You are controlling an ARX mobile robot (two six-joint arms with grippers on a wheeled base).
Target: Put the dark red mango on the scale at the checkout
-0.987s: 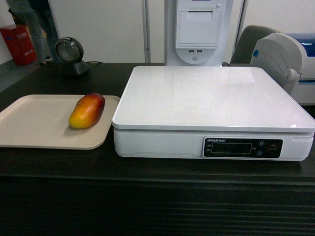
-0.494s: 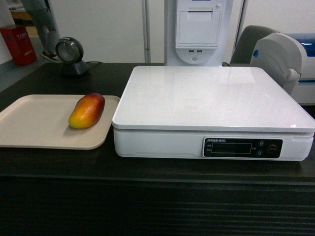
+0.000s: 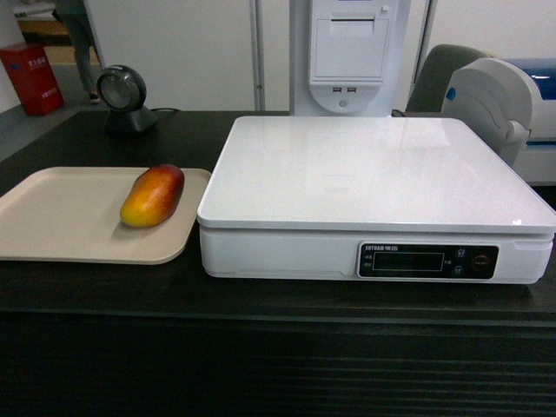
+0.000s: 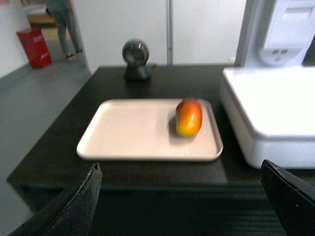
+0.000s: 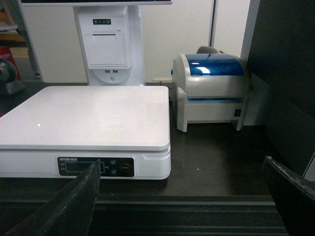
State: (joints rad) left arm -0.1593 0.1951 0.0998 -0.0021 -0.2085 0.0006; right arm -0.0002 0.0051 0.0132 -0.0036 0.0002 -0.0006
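Observation:
The red and yellow-orange mango (image 3: 153, 195) lies on its side on a beige tray (image 3: 61, 221), red end away from me; the left wrist view shows the mango (image 4: 189, 116) too. Right of the tray stands the white scale (image 3: 373, 165) with its dark display strip on the black checkout counter (image 3: 278, 300); the right wrist view shows the scale (image 5: 88, 110) as well. My left gripper (image 4: 179, 169) is open, short of the counter's front edge, well back from the mango. My right gripper (image 5: 182, 169) is open too, in front of the counter. Neither arm shows in the head view.
A round black scanner (image 3: 124, 95) stands at the back left. Behind the scale rises a white receipt terminal (image 3: 352, 52). A white and blue label printer (image 5: 211, 88) sits right of the scale. A dark panel (image 5: 285, 73) closes the far right.
A person in the far left background has walked on. The mango, tray and scale have stayed put.

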